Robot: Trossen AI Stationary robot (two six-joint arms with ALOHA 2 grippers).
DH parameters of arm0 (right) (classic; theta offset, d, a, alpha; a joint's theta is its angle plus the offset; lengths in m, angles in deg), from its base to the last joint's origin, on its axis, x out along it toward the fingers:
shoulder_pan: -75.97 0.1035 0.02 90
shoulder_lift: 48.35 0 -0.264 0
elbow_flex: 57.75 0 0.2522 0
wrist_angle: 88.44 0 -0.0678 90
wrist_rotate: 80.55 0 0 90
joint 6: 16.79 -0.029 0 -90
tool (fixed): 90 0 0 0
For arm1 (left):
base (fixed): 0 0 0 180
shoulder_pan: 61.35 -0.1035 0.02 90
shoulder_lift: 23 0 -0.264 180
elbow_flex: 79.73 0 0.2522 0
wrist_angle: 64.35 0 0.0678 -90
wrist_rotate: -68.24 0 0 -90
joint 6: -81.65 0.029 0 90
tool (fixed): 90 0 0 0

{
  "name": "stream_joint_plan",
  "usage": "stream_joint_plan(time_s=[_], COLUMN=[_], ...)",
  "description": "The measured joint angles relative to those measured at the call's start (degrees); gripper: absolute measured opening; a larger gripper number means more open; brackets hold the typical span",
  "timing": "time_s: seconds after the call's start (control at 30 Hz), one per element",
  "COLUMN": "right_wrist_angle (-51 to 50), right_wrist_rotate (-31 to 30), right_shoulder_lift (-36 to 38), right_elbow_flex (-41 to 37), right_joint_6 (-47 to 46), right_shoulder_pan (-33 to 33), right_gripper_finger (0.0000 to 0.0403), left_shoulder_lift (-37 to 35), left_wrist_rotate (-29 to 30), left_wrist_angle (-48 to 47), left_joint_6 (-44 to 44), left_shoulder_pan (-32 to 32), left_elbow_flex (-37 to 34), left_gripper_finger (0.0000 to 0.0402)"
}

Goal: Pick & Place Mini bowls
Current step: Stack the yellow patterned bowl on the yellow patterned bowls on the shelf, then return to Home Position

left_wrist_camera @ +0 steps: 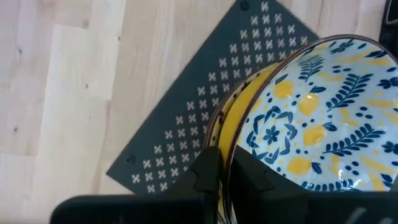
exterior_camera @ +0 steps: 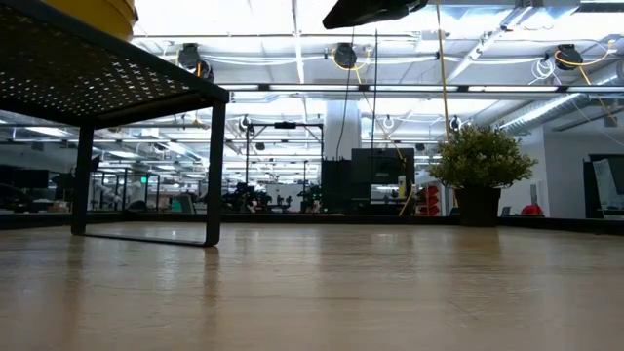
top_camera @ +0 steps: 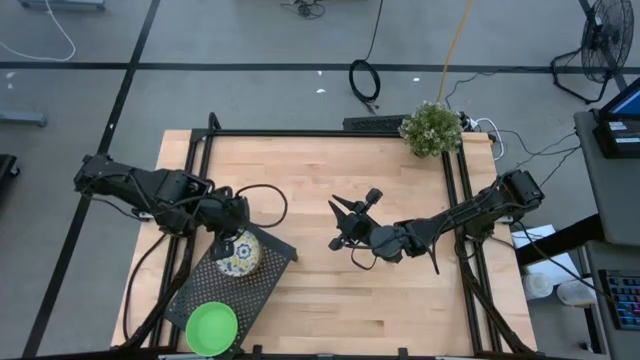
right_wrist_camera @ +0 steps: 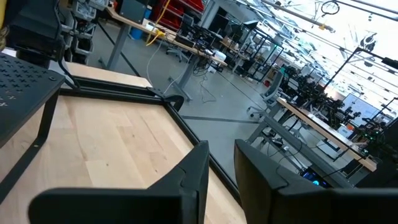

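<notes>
A white mini bowl with blue-and-yellow flowers [top_camera: 243, 257] sits in another bowl on the black mesh tray [top_camera: 278, 250] at the table's near left. Its outer wall is yellow [left_wrist_camera: 239, 102]. My left gripper [top_camera: 229, 241] is at the bowl's left rim, shut on it. A bright green mini bowl [top_camera: 212, 328] rests on the tray's near end. My right gripper [top_camera: 336, 224] hangs open above the middle of the table, holding nothing. The low view shows only a yellow wall [exterior_camera: 90, 14] above the tray top [exterior_camera: 97, 68]. Another bowl, dotted inside, shows beneath the floral bowl. My left gripper pinches the floral bowl's rim [left_wrist_camera: 225, 163], one finger [left_wrist_camera: 252, 177] inside the bowl and the other finger [left_wrist_camera: 207, 177] outside against the yellow wall. It comes from above, slanting from the table's left. Whether the bowl's base rests in the dotted bowl, I cannot tell.
A potted plant [top_camera: 432, 128] stands at the table's far right edge. The tray stands on legs [exterior_camera: 214, 166] above the wooden top. Bare wood lies between the tray and the right arm, and toward the near right corner.
</notes>
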Motion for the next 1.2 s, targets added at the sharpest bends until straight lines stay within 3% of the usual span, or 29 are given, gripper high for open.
stream_joint_plan(time_s=[0.23,0.57,0.73,1.2], right_wrist_angle=[0.0,0.0,0.0,-0.02], right_wrist_rotate=[0.0,0.01,0.02,0.0], right_shoulder_lift=[0.0,0.0,0.0,0.0], right_elbow_flex=[0.0,0.0,0.0,0.0], right_joint_6=[0.0,0.0,0.0,-0.39], right_shoulder_pan=[0.0,0.02,0.02,0.02], right_gripper_finger=[0.0066,0.0066,0.0066,0.0066], left_shoulder_lift=[0.0,-0.01,-0.07,-0.55], left_wrist_rotate=[-1.69,-6.61,-8.39,-7.49], left_wrist_angle=[1.15,-0.11,-0.47,-7.74], left_joint_6=[-0.48,-3.0,-1.56,4.73], left_shoulder_pan=[-1.35,-1.46,-1.51,-4.93], left_elbow_flex=[0.02,0.02,0.05,10.37], left_gripper_finger=[0.0039,0.0152,0.0189,0.0209])
